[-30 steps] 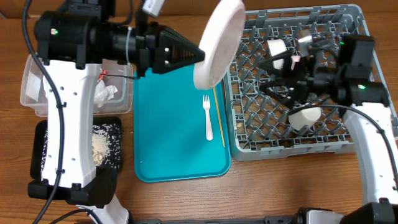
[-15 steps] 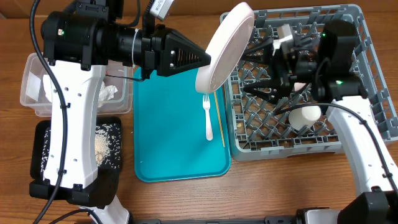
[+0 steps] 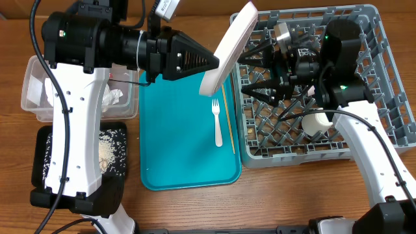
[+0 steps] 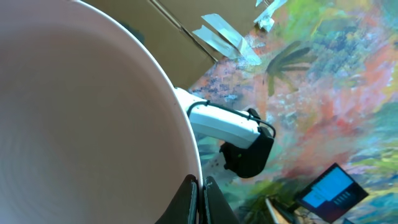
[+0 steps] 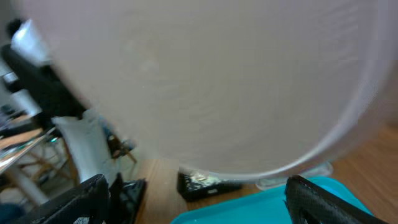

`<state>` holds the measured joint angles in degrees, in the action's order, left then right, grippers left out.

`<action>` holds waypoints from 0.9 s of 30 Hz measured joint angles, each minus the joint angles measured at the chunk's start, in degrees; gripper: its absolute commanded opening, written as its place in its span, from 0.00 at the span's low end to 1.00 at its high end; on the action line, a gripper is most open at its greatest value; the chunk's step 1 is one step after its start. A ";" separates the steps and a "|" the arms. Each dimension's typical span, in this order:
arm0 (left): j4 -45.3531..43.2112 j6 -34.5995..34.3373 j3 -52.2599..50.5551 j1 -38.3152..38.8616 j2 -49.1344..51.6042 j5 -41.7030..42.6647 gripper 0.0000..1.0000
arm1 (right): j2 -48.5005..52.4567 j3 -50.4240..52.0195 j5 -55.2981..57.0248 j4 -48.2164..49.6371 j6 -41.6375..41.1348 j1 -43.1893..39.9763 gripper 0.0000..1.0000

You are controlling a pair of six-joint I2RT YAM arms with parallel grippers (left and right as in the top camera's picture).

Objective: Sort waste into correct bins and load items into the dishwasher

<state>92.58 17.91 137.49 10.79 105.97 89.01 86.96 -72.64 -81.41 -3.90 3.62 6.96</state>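
My left gripper is shut on the rim of the pale pink plate and holds it on edge in the air over the left side of the grey dish rack. In the left wrist view the jaws pinch the plate's edge. My right gripper is open, with its fingers spread just right of the plate. The plate fills the right wrist view above the open fingers. A white cup lies in the rack. A white fork and a tan chopstick lie on the teal tray.
The clear tub at the left holds crumpled napkins. The black tray below it holds rice. It also shows in the right wrist view. The left arm's white body stands over both bins.
The plate has turned more edge-on and stayed at about the same height. The right gripper has moved left from the cup and up to the plate.
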 measured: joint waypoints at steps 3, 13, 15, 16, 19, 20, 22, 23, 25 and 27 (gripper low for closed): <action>1.09 0.00 0.02 0.00 0.00 -0.02 0.04 | 0.00 0.00 2.49 0.85 -0.81 -0.31 0.94; 1.33 0.02 0.04 0.00 -0.02 -0.02 0.04 | 0.00 0.02 3.52 13.00 -7.28 -0.42 0.80; 1.38 0.00 0.04 0.00 0.00 0.20 0.04 | 0.00 0.02 3.06 14.49 -8.76 -0.39 0.66; 1.40 0.00 0.04 0.00 -0.02 0.46 0.04 | 0.00 0.02 2.73 15.04 -9.60 -0.39 0.62; 1.51 0.02 0.26 -0.02 -0.15 0.57 0.04 | 0.11 0.09 1.25 15.04 -11.43 -0.46 0.59; 1.51 0.02 0.31 -0.04 -0.26 0.57 0.04 | 0.17 0.11 0.74 14.99 -11.58 -0.48 0.57; 1.49 0.02 0.46 0.00 -0.44 0.59 0.04 | 0.22 0.11 -0.37 14.99 -11.98 -0.48 0.53; 1.49 0.02 0.52 0.00 -0.50 0.59 0.04 | 0.24 0.11 -0.96 14.97 -12.00 -0.50 0.50; 1.49 0.07 0.57 -0.04 -0.79 0.59 0.04 | 0.35 0.13 -2.32 14.99 -12.00 -0.55 0.42; 1.14 0.15 0.79 -0.13 -1.14 0.61 0.04 | 0.59 0.28 -4.31 15.10 -11.52 -0.61 0.34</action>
<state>93.71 18.06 138.28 10.66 104.84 89.62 87.55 -72.36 -85.71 11.20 -7.90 6.35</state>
